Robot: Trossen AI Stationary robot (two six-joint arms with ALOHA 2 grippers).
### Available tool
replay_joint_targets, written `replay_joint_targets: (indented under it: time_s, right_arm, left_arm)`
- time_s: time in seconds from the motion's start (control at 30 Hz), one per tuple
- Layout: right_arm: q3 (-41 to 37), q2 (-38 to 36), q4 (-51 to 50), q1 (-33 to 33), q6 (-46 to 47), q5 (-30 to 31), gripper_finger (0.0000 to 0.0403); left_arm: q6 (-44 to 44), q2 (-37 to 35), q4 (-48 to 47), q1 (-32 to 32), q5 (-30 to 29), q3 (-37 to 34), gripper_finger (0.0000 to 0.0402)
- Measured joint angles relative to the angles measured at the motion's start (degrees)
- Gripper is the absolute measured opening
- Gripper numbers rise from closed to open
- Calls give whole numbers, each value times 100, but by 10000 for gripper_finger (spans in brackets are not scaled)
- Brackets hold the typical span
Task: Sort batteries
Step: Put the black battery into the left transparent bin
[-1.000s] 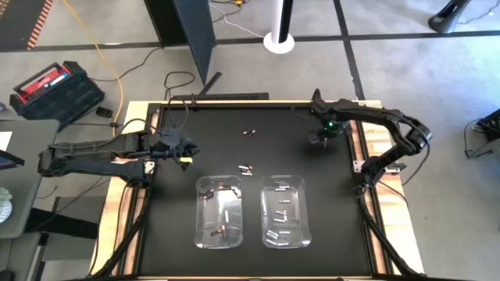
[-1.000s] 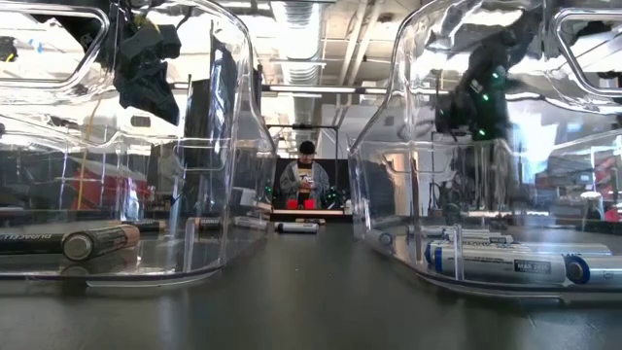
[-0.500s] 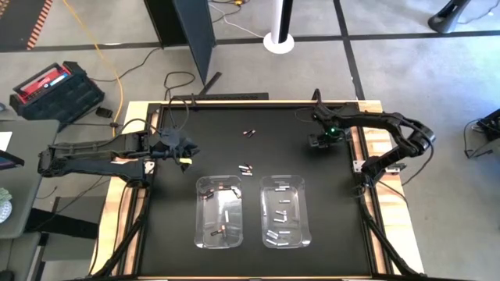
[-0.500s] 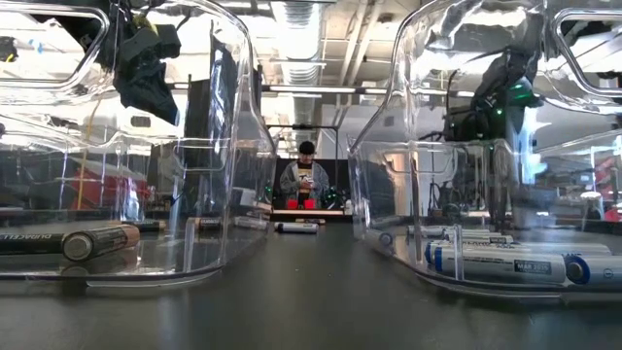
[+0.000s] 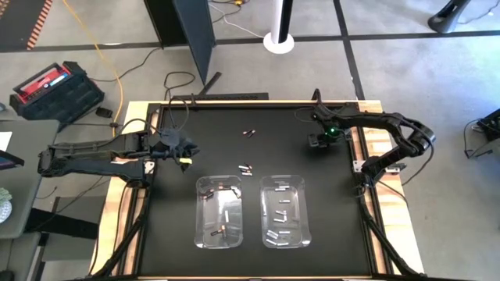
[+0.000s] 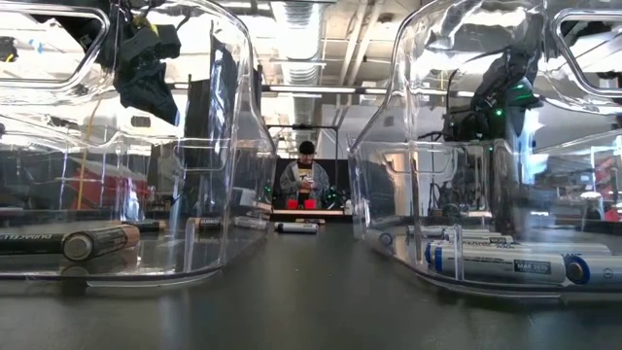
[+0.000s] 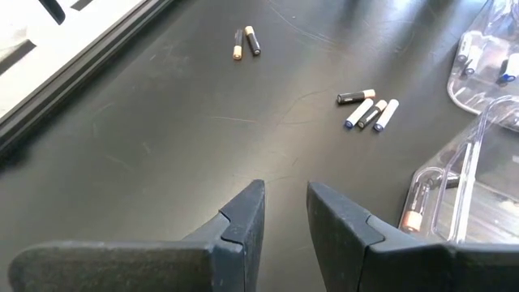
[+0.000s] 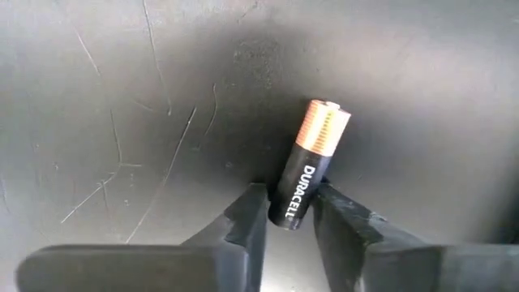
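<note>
A black battery with a copper top (image 8: 310, 170) lies on the black mat at the far right, and my right gripper (image 8: 290, 212) (image 5: 319, 141) points down over it, shut on it. My left gripper (image 7: 285, 212) (image 5: 184, 158) hangs above the mat's left side with a narrow gap between its fingers and nothing in it. Several loose batteries (image 7: 369, 108) (image 5: 246, 168) lie on the mat just beyond the bins, and two more (image 7: 246, 42) (image 5: 250, 133) lie farther back. Two clear bins, the left (image 5: 197, 211) and the right (image 5: 262, 211), hold sorted batteries. My right gripper pinches the battery's black end (image 8: 293, 209) between its two fingers, one on each long side. The fingers come from above, pointing down. The battery lies flat on the mat, and its copper end (image 8: 323, 126) sticks out beyond the fingertips.
The left bin holds dark copper-ended cells (image 6: 73, 238), the right one white cells (image 6: 505, 262). Wooden rails (image 5: 134, 195) and a frame edge the mat. A person (image 6: 305, 180) sits in the room beyond the far edge. Bare mat lies between the arms.
My right gripper has sunk toward the mat at the far right and shifted a little toward the near edge, then kept still.
</note>
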Motion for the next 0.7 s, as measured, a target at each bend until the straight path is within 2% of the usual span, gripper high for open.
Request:
replay_joint_targets:
  time_s: [0.2, 0.47, 0.7]
  right_arm:
    - [-1, 4, 18, 0, -217, 6, 75]
    - [-1, -16, 8, 0, -490, -3, 68]
    - [-3, -711, 88, 132, -893, -12, 66]
  left_arm:
    - [-2, 0, -1, 1, 2, 0, 91]
    - [-2, 0, -2, 1, 2, 0, 91]
    - [-3, 0, -2, 2, 4, 0, 91]
